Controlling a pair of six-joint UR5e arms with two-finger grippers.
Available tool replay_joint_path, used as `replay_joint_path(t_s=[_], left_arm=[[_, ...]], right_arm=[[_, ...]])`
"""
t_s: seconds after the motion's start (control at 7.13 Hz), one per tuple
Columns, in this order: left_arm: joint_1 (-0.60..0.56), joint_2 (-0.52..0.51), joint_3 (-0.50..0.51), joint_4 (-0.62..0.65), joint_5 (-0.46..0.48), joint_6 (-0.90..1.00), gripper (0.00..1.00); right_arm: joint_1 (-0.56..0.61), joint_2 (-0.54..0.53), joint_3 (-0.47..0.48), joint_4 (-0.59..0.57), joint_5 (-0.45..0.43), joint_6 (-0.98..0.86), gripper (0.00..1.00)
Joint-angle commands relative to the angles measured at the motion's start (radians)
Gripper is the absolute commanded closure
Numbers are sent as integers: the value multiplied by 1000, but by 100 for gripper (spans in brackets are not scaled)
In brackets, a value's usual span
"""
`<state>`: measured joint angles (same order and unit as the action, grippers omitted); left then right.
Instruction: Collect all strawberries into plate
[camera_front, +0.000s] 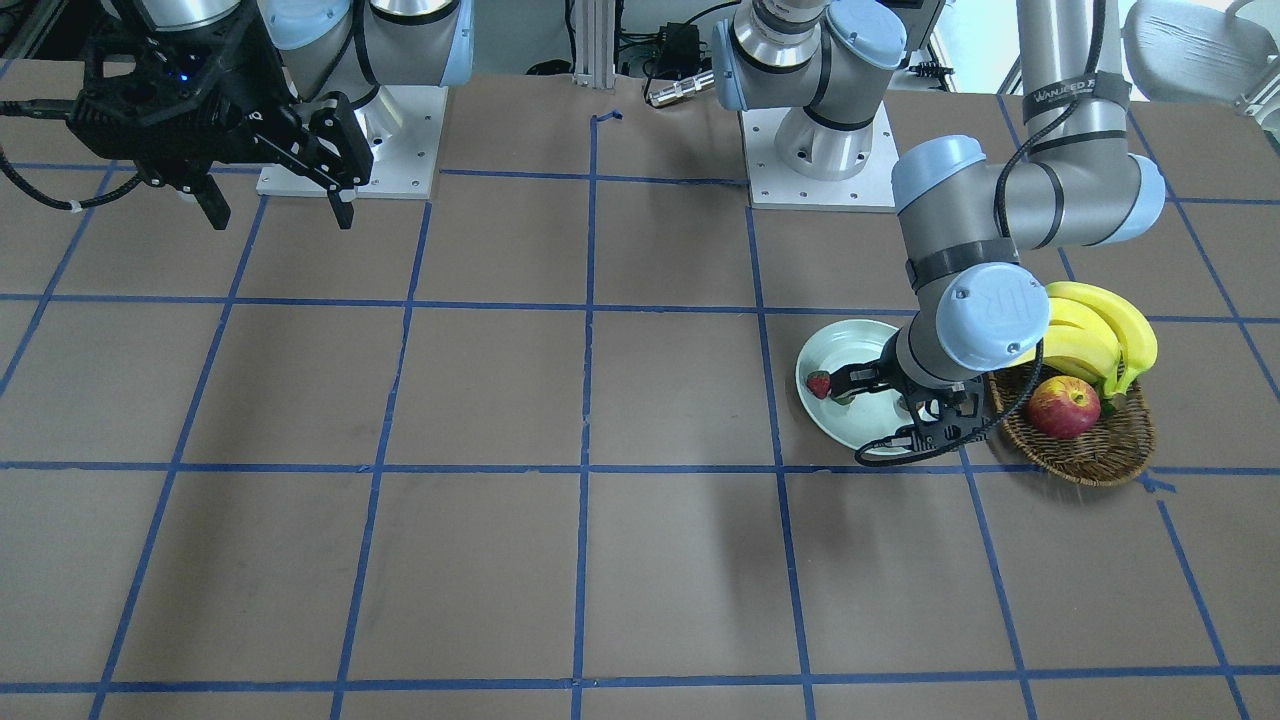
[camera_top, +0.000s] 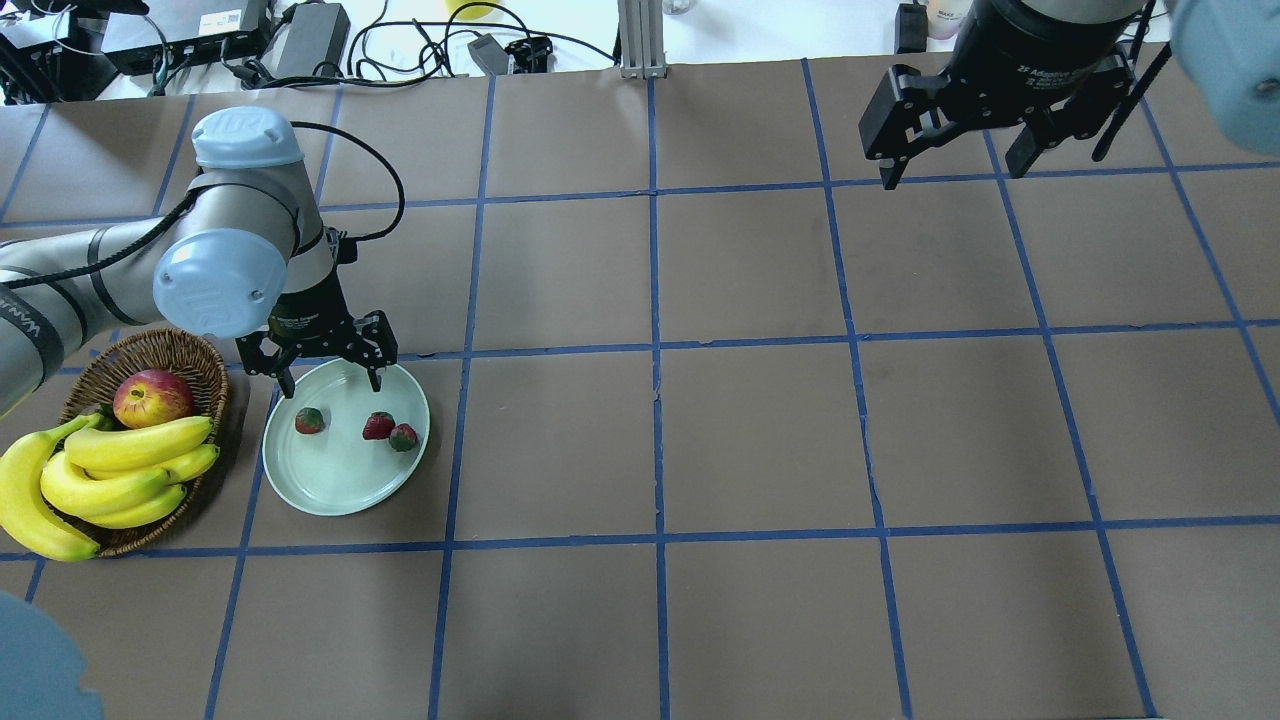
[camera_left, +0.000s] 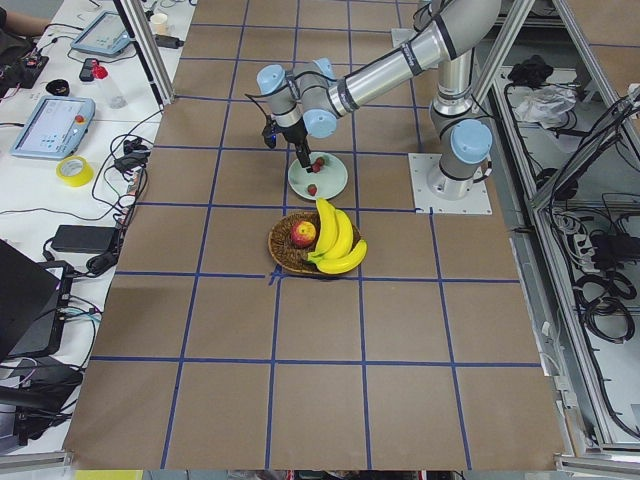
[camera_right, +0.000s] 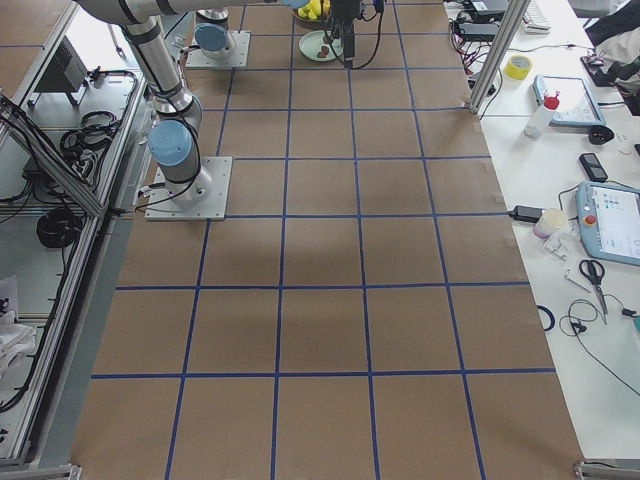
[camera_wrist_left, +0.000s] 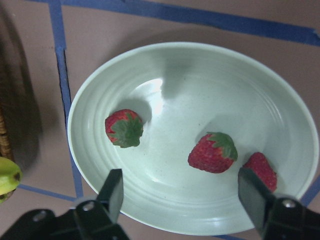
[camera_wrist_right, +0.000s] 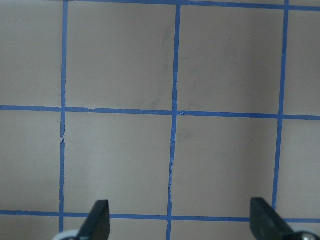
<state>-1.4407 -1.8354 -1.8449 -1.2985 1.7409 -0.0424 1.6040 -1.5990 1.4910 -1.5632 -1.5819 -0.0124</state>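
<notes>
Three strawberries lie in the pale green plate (camera_top: 340, 485): one (camera_top: 309, 421) on its left part, and two (camera_top: 378, 426) (camera_top: 404, 437) close together on its right. The left wrist view shows them too: the single berry (camera_wrist_left: 124, 128), the pair (camera_wrist_left: 212, 152) (camera_wrist_left: 260, 170) and the plate (camera_wrist_left: 200, 80). My left gripper (camera_top: 332, 385) hangs open over the plate's far rim, holding nothing. My right gripper (camera_top: 950, 172) is open and empty, raised over bare table at the far right.
A brown wicker basket (camera_top: 150, 348) stands just left of the plate with a red-yellow apple (camera_top: 152, 397) and a bunch of bananas (camera_top: 110, 470). Both arm bases (camera_front: 820, 150) sit at the robot's edge of the table. Blue tape lines grid the brown tabletop.
</notes>
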Motion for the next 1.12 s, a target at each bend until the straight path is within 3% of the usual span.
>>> replay_joint_path(t_s=[0.0, 0.28, 0.7, 0.98], left_arm=[[-41, 98, 95, 1, -122, 25, 0], [-67, 181, 217, -42, -167, 84, 0], [-118, 268, 211, -76, -172, 93, 0], [-113, 301, 275, -294, -175, 93, 0]], right_arm=[[1, 1, 0, 0, 0, 0, 0], [1, -1, 0, 0, 2, 0, 0], [1, 1, 0, 0, 2, 0, 0], [-1, 1, 0, 0, 0, 0, 0]])
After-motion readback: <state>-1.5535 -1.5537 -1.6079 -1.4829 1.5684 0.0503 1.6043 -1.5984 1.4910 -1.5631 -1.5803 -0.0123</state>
